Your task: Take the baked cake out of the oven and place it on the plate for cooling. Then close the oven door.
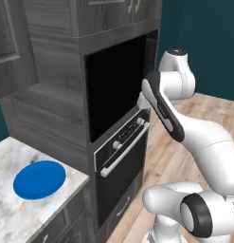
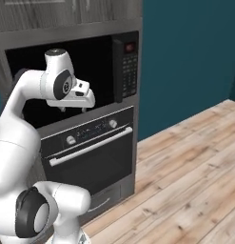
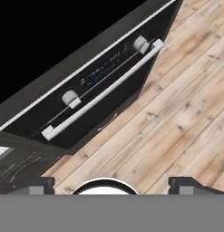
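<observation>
The oven (image 1: pixel 123 138) (image 2: pixel 90 129) sits low in the grey cabinet column, with knobs on its control strip. Its oven door (image 1: pixel 121 178) (image 2: pixel 93 167) stands upright and shut, its silver bar handle (image 1: pixel 125 152) (image 2: pixel 89 146) (image 3: pixel 102 96) across the top. My gripper (image 2: pixel 73 109) (image 3: pixel 114 183) hangs open above the control strip, pointing down, with nothing between its widely spread fingertips (image 3: pixel 38 184). In the left base view the hand (image 1: pixel 142 101) is mostly behind my forearm. The bright blue plate (image 1: pixel 40 179) lies bare on the marble counter (image 1: pixel 12 156) at the left. The baked cake is hidden.
Right above the oven is a larger black microwave (image 1: pixel 113 88), its door shut, with a keypad at its right. Grey cabinets rise above. Wooden floor (image 2: pixel 185 171) stretches out in front and to the right.
</observation>
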